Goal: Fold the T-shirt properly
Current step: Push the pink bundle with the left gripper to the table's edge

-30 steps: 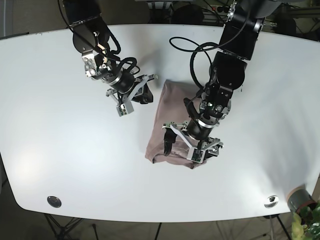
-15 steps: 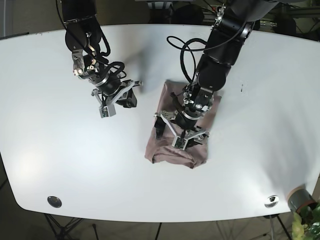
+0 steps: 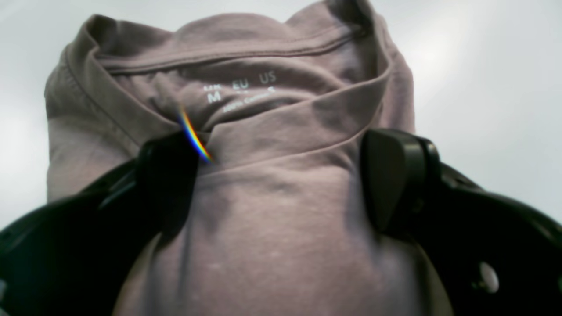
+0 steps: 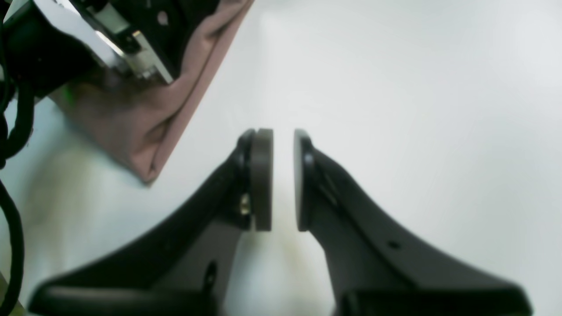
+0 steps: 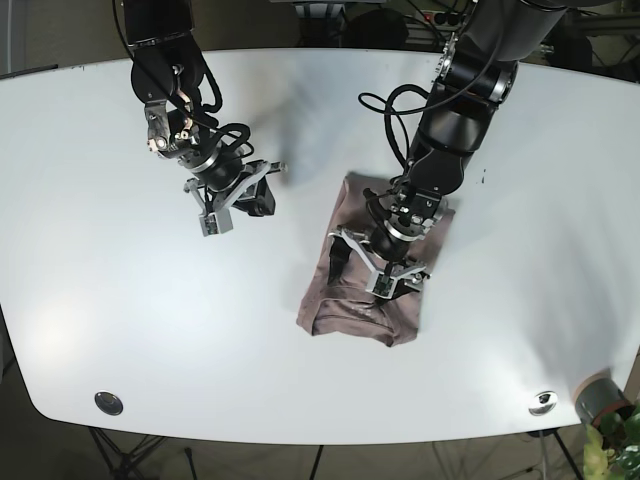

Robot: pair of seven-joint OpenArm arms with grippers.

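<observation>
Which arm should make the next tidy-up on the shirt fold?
Left. The left gripper sits open right over the T-shirt, fingers straddling the collar fold. The right gripper is out over bare table, nearly closed, holding nothing.

Both arms black, jointed, with looping black cables. Right tool (image 4: 283,180): dark curved fingers, flat grey-brown pads (image 4: 262,177), small screw holes. Left tool (image 5: 383,262): silver metal bracket, black fingers.

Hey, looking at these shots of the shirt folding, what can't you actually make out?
- Base view: the T-shirt middle is hidden under the left pincer.
- Left wrist view: the small print under the size label is blurred; the shirt's lower part is cut off by the frame edge.
- Right wrist view: the right pincer hides the table behind it.
</observation>
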